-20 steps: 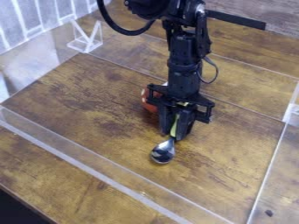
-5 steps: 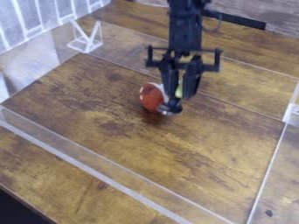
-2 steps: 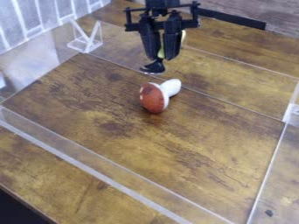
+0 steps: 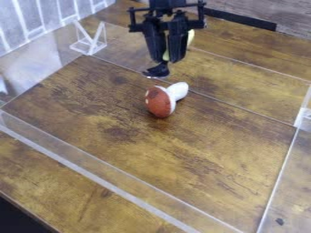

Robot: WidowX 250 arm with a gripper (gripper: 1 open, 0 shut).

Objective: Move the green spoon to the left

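A: Item one, the gripper (image 4: 166,56). State of the jaws?

B: Closed on the green spoon (image 4: 168,50). The black fingers (image 4: 152,36) clamp the yellow-green handle between them, and the spoon hangs upright, bowl end down.

A: Position of the spoon?

B: In the air, clear of the table (image 4: 219,164), above the far part of the wooden surface. Its silver bowl is the lowest point and sits just beyond the mushroom (image 4: 163,96) in this view, not touching it.

A: Item two, the mushroom.

B: Lying on its side near the middle of the table. Red-brown cap toward the camera, white stem pointing away and to the right. Apart from the gripper.

A: Item three, surroundings.

B: Dark wood-grain table top bounded by a low clear plastic wall (image 4: 85,168) along the near edge and at the right side. A small clear plastic stand (image 4: 87,38) rests at the far left, well apart from spoon and mushroom.

A: Arm?

B: Black, entering from the top edge, pointing steeply downward.
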